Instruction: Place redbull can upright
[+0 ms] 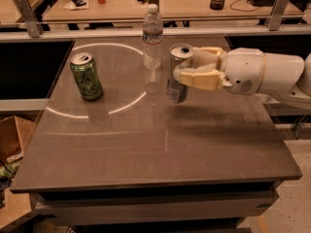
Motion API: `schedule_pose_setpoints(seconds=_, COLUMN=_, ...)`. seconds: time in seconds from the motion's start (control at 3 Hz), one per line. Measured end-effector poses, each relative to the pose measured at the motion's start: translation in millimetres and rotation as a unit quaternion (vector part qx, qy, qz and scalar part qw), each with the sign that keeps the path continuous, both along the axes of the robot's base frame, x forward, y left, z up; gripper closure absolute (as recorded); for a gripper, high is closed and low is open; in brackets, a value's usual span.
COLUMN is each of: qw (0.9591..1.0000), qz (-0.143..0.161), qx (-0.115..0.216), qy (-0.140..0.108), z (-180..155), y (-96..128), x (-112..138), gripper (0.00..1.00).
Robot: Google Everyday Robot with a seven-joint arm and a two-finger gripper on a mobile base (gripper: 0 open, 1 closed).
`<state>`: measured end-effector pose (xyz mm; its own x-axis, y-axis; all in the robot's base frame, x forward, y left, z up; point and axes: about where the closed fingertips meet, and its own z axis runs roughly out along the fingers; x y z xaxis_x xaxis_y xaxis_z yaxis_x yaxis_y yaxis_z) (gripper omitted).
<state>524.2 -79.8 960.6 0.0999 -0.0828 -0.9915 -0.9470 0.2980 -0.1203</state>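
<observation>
The cream two-finger gripper (182,68), reaching in from the right, is clasping the slim silver-and-blue metal redbull can (175,88), its jaws closing around the can's middle. The can is held nearly upright above the grey bench (160,147), just right of a clear plastic water bottle (152,39), with a wider green can (86,77) sitting well to the left.

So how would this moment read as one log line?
gripper shut on redbull can beside water bottle | redbull can roughly upright, held above the table | green can standing apart, untouched
</observation>
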Motion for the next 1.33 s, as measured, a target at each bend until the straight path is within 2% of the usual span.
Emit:
schedule_pose_setpoints(seconds=0.33, qw=0.9997, qz=0.011, qx=-0.019, qy=0.005, z=-18, y=-4, x=-10, gripper=1.0)
schedule_pose_setpoints(seconds=1.0, qw=0.9991, qz=0.015, qx=-0.031, qy=0.025, z=-48, y=-13, x=-23, gripper=1.0)
schedule_pose_setpoints(seconds=1.33, qw=0.9989, qz=0.018, qx=-0.033, qy=0.029, z=-53, y=-12, x=-25, gripper=0.82)
